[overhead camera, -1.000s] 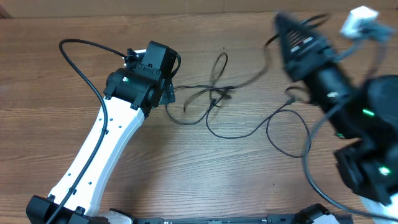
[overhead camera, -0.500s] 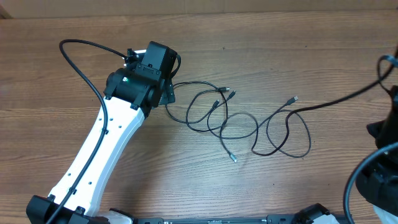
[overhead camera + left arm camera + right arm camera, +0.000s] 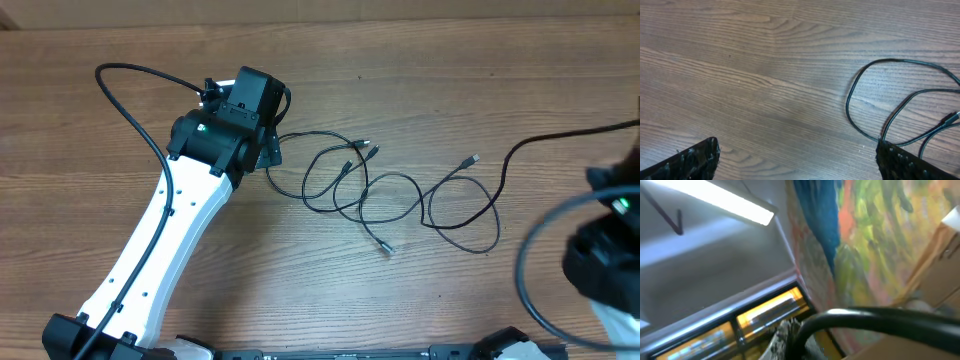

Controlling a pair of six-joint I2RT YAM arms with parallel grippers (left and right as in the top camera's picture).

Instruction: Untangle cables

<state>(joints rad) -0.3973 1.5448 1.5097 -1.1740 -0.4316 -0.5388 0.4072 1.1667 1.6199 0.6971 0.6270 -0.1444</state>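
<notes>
Left gripper (image 3: 268, 128) at table (image 3: 120, 40) centre-left, on a white arm (image 3: 170, 230): jaws wide apart, nothing between them, one strand passing just beside a fingertip (image 3: 912, 162). Cables (image 3: 390, 176), thin and black, lying loose on the bare wood just right of that gripper, spread in several overlapping loops toward the right, small plugs at the free ends. Right arm (image 3: 605, 250) blurred at the right edge, joined to the loops by a cable its gripper holds up; right gripper not clearly visible, jaws together.
</notes>
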